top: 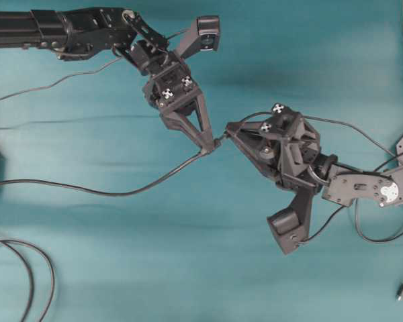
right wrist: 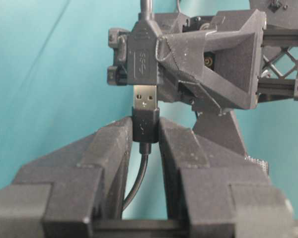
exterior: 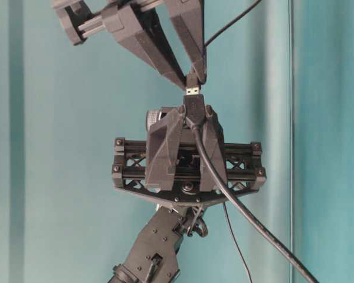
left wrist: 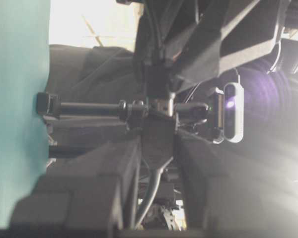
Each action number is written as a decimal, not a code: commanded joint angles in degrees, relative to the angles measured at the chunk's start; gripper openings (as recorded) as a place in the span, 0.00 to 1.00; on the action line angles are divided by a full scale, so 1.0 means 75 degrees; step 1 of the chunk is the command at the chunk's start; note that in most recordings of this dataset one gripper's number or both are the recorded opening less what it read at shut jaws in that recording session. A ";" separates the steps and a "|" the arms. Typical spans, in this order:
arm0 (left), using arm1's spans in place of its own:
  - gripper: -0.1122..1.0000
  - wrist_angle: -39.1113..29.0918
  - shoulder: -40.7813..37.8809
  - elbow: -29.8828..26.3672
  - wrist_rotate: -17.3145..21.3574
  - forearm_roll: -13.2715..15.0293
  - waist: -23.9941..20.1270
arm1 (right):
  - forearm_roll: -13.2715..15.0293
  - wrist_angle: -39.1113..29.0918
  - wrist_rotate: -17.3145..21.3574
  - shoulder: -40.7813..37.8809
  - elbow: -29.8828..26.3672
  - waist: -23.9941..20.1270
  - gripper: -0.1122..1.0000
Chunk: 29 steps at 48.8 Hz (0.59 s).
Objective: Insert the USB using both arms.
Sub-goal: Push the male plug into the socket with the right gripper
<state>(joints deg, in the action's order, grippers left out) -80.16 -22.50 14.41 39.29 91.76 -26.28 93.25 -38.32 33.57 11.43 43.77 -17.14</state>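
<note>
Pickup looks done to us, and insertion is left. On the left, the left jaws are clamped on the socket (right wrist: 141,59), held up off the bench (top: 188,268). Between the two sets of jaws, the USB (right wrist: 145,114) lines up with the socket's mouth, its silver tip fully bare and just at the opening, so we judge it not yet pushed in. On the right, the right jaws pinch the USB's dark body.
</note>
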 commanded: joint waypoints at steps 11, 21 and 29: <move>0.30 0.0480 0.0129 -0.0152 0.0000 0.0035 -0.0293 | 0.0070 0.0023 0.0023 0.0059 -0.0211 -0.0094 0.29; 0.30 0.0562 0.0141 -0.0176 -0.0023 -0.0035 -0.0316 | 0.0070 0.0023 0.0047 0.0059 -0.0199 -0.0105 0.29; 0.30 0.0691 0.0152 -0.0164 -0.0035 -0.0047 -0.0363 | 0.0047 0.0023 0.0047 0.0059 -0.0188 -0.0152 0.29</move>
<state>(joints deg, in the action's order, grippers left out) -76.46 -22.50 14.50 39.20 91.14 -26.98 93.25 -38.41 33.66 11.25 43.86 -17.05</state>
